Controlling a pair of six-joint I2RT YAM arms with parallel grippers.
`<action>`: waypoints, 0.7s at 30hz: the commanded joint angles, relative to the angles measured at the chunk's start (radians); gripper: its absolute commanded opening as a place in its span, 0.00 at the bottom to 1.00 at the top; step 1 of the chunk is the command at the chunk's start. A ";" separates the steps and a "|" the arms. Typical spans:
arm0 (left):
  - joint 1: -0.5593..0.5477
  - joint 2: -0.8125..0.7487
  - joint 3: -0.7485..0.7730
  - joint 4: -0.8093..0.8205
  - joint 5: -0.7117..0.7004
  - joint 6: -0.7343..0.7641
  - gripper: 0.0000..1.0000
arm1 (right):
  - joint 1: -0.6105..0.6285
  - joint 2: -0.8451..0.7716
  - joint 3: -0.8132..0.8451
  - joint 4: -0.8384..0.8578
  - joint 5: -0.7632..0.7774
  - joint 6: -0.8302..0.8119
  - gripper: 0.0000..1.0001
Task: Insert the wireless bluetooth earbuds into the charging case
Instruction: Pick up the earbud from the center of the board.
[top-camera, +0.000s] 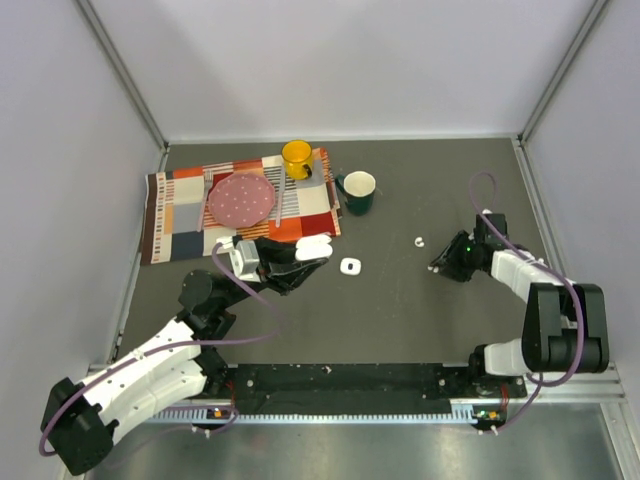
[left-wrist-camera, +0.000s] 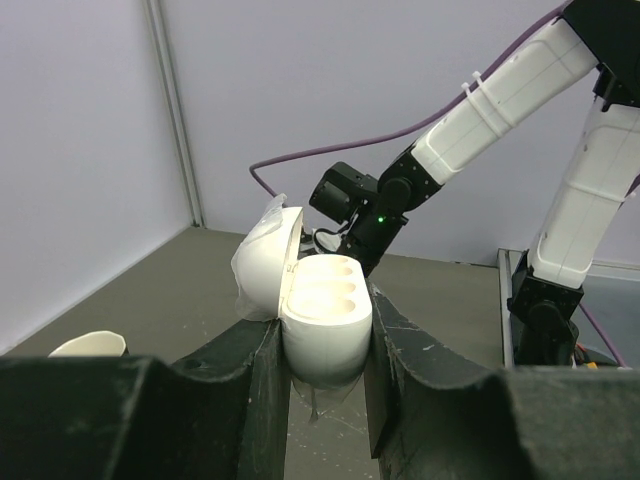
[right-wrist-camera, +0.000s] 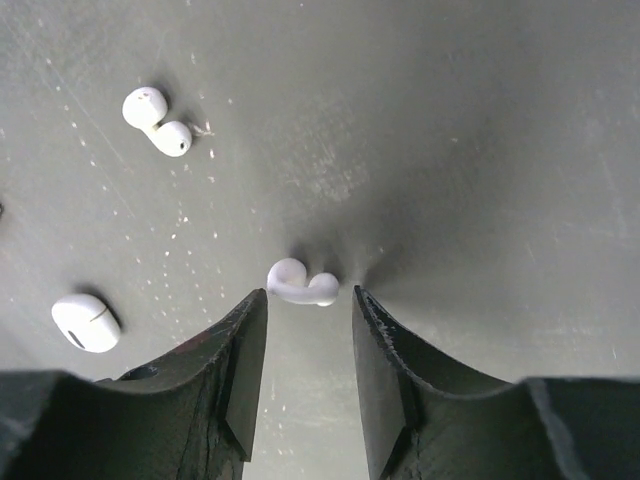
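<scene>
Left wrist view has the left gripper (left-wrist-camera: 322, 328) pinching the charging case (left-wrist-camera: 325, 300) between its two dark fingers, gripped by the lower body and held upright above the table. The lid is swung open to the left, and the two moulded wells inside are bare white plastic. From the top external view this case sits just off the right edge of a patterned cloth (top-camera: 170, 215), which carries a pink plate (top-camera: 240, 198) and a yellow mug (top-camera: 296, 158); a dark green mug (top-camera: 358, 190) with a white inside stands beside the cloth on the grey table (top-camera: 400, 320). Well apart to the right, the right gripper (top-camera: 441, 265) is low over the table. In the right wrist view its fingers are spread, and one earbud (right-wrist-camera: 302, 285) lies on the table in the gap just ahead of the tips, touching neither. A second earbud (right-wrist-camera: 158, 122) lies farther off to the upper left, and a white oval piece (right-wrist-camera: 85, 322) with a dark line lies left of the left finger
</scene>
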 joint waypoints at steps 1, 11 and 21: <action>0.003 -0.002 0.002 0.038 -0.008 -0.011 0.00 | 0.007 -0.092 0.017 0.005 0.016 -0.015 0.40; 0.003 0.006 0.007 0.034 -0.008 -0.012 0.00 | 0.005 -0.077 0.144 -0.045 -0.018 -0.290 0.40; 0.003 0.018 0.011 0.037 0.001 -0.015 0.00 | 0.005 0.044 0.193 -0.116 0.048 -0.324 0.36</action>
